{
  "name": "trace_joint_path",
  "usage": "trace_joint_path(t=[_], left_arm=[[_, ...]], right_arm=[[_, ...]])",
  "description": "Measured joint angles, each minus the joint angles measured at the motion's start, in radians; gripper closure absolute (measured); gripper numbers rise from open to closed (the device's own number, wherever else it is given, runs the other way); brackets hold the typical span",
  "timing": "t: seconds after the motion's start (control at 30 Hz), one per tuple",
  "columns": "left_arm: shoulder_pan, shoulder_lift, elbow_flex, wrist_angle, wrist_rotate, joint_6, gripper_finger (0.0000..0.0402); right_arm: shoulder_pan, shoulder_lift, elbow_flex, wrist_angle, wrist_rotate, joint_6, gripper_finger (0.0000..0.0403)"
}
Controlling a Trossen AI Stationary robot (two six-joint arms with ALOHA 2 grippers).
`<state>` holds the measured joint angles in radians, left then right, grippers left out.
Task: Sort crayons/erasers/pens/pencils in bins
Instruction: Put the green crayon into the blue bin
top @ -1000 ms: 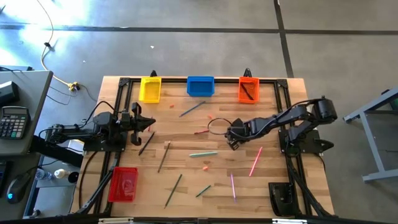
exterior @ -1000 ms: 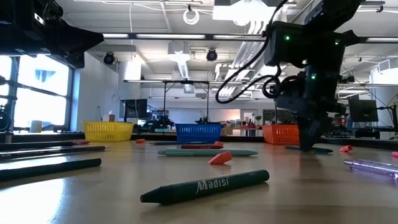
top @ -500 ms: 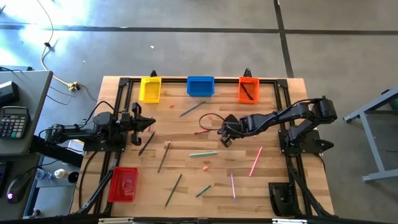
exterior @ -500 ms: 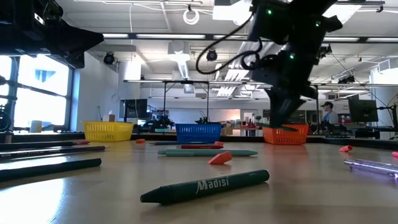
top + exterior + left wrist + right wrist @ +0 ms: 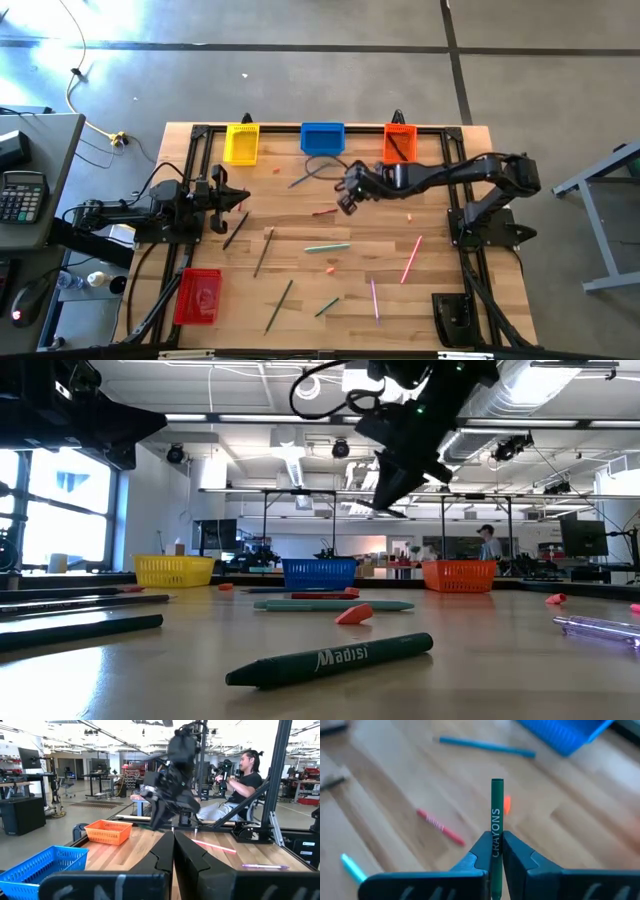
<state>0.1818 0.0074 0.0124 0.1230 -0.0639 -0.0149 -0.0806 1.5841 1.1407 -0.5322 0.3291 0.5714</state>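
Note:
My right gripper (image 5: 346,202) hangs in the air above the table's middle, near the blue bin (image 5: 322,138), shut on a dark green crayon (image 5: 496,815) printed "CRAYONS". The low view shows it high above the tabletop (image 5: 385,500). My left gripper (image 5: 240,197) waits shut at the table's left side, its fingers closed in its wrist view (image 5: 173,845). The yellow bin (image 5: 241,143) and orange bin (image 5: 399,143) stand along the far edge, and the red bin (image 5: 198,296) is at the near left. A red crayon (image 5: 323,211) and an eraser (image 5: 331,268) lie flat on the wood. My right gripper pinches the green crayon between its two fingers at the lettered lower part (image 5: 495,842). The crayon lies along the fingers, and its free end (image 5: 497,782) sticks out past the fingertips. It is lifted clear of the table.
Scattered on the table are a blue stick (image 5: 308,176), a teal stick (image 5: 327,247), pink pens (image 5: 411,258) (image 5: 375,298), brown pencils (image 5: 263,250) (image 5: 279,305), a black pen (image 5: 235,228) and another green crayon (image 5: 330,660). A person sits beyond the table (image 5: 240,785).
My right gripper has risen from the tabletop at centre right and travelled toward the far edge and left, toward the blue bin. It carries the green crayon, which is now lifted clear of the wood.

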Motion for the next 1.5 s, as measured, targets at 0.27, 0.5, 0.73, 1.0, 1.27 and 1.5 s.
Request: trace_joint_path(t=[0.27, 0.5, 0.73, 1.0, 1.27, 1.5], left_arm=[[0.000, 0.000, 0.000, 0.000, 0.000, 0.000, 0.0401], [0.000, 0.001, 0.000, -0.001, 0.000, 0.000, 0.0401], [0.000, 0.001, 0.000, -0.001, 0.000, 0.000, 0.0401], [0.000, 0.001, 0.000, -0.002, -0.001, 0.000, 0.0401], [0.000, 0.001, 0.000, -0.002, 0.000, 0.000, 0.0401], [0.000, 0.001, 0.000, -0.001, -0.001, 0.023, 0.0401]], right_arm=[[-0.099, 0.031, 0.074, 0.090, -0.043, -0.114, 0.0391], [-0.181, 0.152, 0.192, 0.078, -0.053, -0.229, 0.0391], [-0.300, 0.329, 0.382, 0.063, -0.056, -0.405, 0.0391], [-0.414, 0.534, 0.652, -0.019, -0.105, -0.638, 0.0391], [-0.456, 0.670, 0.811, -0.179, -0.144, -0.688, 0.0391], [-0.469, 0.689, 0.810, -0.176, -0.152, -0.696, 0.0391]])
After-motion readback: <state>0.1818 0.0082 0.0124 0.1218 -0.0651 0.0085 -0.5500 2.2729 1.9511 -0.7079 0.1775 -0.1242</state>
